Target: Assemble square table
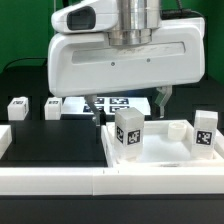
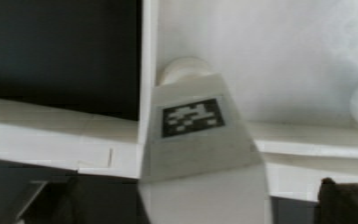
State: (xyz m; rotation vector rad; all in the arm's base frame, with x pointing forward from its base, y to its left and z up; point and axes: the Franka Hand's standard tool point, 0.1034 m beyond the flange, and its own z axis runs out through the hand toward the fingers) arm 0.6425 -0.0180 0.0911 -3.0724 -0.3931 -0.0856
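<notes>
The square table's white slab (image 1: 165,152) lies underside up at the exterior view's right. One tagged white leg (image 1: 127,132) stands upright at its near left corner and a second leg (image 1: 205,131) stands at its right corner. Two loose legs (image 1: 17,108) (image 1: 52,106) lie on the black table at the left. My gripper (image 1: 130,104) hangs open just above and behind the near left leg. In the wrist view that leg (image 2: 194,125) stands between my dark fingers (image 2: 345,203) with a gap on each side, and the slab (image 2: 286,70) lies beyond it. My gripper (image 2: 194,205) holds nothing.
White border rails run along the front (image 1: 60,182) and the left side (image 1: 4,140). The marker board (image 1: 112,102) lies flat behind the slab, partly hidden by my gripper. Bare black table (image 1: 55,140) shows between the left rail and the slab.
</notes>
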